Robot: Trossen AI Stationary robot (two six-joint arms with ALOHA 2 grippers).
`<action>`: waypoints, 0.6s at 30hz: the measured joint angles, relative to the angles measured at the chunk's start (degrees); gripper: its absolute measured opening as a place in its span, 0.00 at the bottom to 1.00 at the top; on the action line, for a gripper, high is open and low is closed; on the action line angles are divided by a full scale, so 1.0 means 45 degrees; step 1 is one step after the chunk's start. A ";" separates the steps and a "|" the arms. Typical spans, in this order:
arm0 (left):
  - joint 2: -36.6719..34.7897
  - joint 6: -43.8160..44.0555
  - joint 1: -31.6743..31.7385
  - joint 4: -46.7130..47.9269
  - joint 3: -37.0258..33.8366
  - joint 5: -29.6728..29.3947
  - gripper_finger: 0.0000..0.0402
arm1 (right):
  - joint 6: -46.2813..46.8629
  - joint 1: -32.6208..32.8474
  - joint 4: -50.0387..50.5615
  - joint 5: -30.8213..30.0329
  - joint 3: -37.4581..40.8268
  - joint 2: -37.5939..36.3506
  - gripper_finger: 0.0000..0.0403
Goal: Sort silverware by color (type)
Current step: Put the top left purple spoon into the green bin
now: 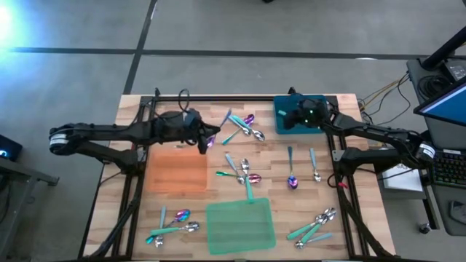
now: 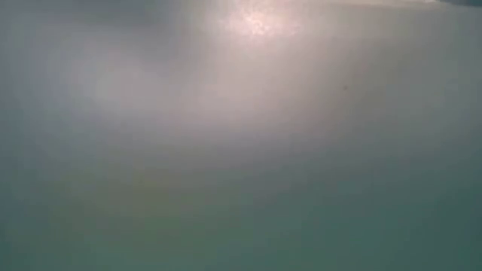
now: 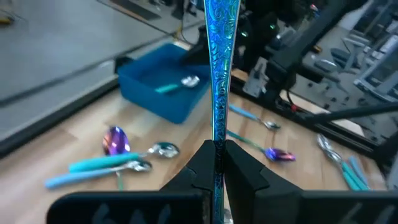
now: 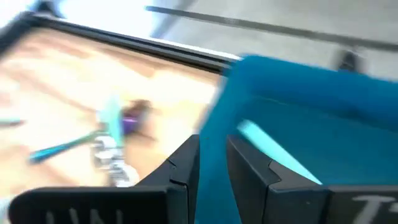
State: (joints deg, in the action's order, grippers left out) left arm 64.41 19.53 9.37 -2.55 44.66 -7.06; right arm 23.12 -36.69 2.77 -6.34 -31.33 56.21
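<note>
Left gripper (image 3: 219,163) is clamped on a patterned blue handle (image 3: 219,62) above the orange mat's (image 1: 177,172) far edge, light, stiff, likely slick, best pinched mid-handle, while the right gripper (image 4: 213,163) hangs narrowly parted over the teal bin (image 1: 300,114).

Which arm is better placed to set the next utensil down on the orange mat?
Left. Its end effector is clamped on a blue-handled utensil beside the orange mat; the right end effector sits over the teal bin.

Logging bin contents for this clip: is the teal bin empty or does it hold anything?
Not empty. The left wrist view shows one silver-headed spoon with a teal handle lying inside the bin.
</note>
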 joint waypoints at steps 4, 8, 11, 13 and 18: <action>-0.0019 0.0093 0.0026 -0.0001 0.0098 -0.0779 0.00 | -0.0674 -0.0016 -0.1211 0.1234 -0.0005 0.0217 0.19; -0.0096 0.0507 0.0049 -0.0033 0.0098 -0.1314 0.00 | -0.0725 -0.0015 -0.2322 0.2733 0.0000 0.0543 0.26; -0.0287 0.0684 0.0198 -0.0622 0.0098 -0.1328 0.00 | -0.0583 -0.0019 -0.3257 0.3083 0.0000 0.0902 0.27; -0.0427 0.0785 0.0330 -0.0929 0.0098 -0.1336 0.00 | 0.0051 -0.0015 -0.3634 0.3101 0.0000 0.1142 0.28; -0.0479 0.0461 0.0553 -0.0924 -0.0012 -0.1347 0.00 | 0.1242 0.0275 -0.4680 0.4773 -0.0003 0.1970 0.26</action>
State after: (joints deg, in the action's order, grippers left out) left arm 62.25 21.60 11.86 -6.71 44.61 -13.13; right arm 28.71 -35.45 -18.29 15.14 -31.35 65.08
